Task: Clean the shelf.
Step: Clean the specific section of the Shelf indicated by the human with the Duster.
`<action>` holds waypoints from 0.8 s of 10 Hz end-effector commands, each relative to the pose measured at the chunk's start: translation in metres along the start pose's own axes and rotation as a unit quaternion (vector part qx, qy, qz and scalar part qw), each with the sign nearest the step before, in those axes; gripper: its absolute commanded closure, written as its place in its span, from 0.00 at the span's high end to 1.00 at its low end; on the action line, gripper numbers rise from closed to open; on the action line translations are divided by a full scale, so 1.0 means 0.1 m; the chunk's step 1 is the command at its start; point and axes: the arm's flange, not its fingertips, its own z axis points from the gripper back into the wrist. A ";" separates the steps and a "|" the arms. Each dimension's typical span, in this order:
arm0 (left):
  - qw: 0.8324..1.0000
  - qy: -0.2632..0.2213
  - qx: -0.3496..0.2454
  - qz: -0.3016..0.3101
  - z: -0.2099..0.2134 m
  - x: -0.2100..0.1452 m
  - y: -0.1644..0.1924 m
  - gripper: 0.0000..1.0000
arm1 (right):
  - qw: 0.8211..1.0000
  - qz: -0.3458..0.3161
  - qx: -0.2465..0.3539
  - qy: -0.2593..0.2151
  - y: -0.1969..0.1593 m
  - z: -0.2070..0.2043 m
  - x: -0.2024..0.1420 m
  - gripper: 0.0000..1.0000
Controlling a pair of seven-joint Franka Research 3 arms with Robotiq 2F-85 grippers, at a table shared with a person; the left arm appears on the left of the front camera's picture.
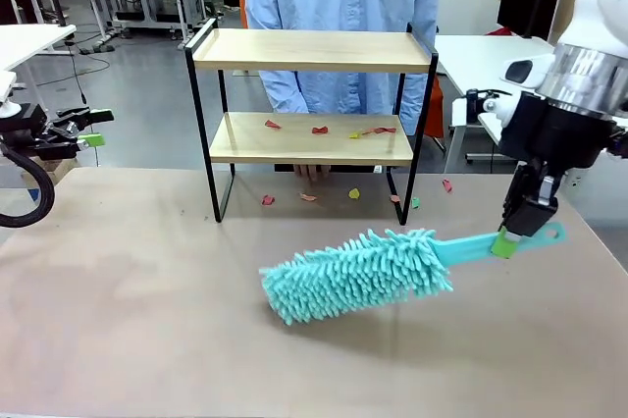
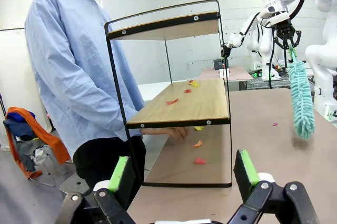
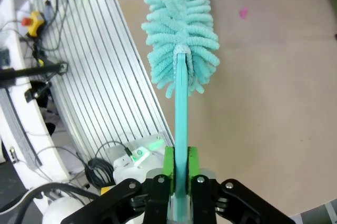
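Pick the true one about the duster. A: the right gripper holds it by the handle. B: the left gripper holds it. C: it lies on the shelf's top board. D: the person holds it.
A: the right gripper is shut on the turquoise handle of the duster, in front of the shelf.

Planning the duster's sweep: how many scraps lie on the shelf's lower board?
4 on the lower board: left red scrap, middle red scrap, yellow scrap, right red scrap. More may be hidden.
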 end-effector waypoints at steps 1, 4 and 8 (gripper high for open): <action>1.000 0.002 -0.004 -0.005 -0.01 0.03 -0.02 1.00 | 0.995 -0.081 -0.007 -0.051 0.28 0.09 0.31 0.13; 1.000 0.002 -0.004 -0.005 -0.01 0.03 -0.02 1.00 | 0.978 -0.185 -0.037 -0.085 0.69 -0.04 0.76 0.13; 1.000 0.002 -0.004 -0.005 -0.01 0.03 -0.02 1.00 | 0.990 -0.121 -0.020 -0.069 0.63 -0.02 0.63 0.13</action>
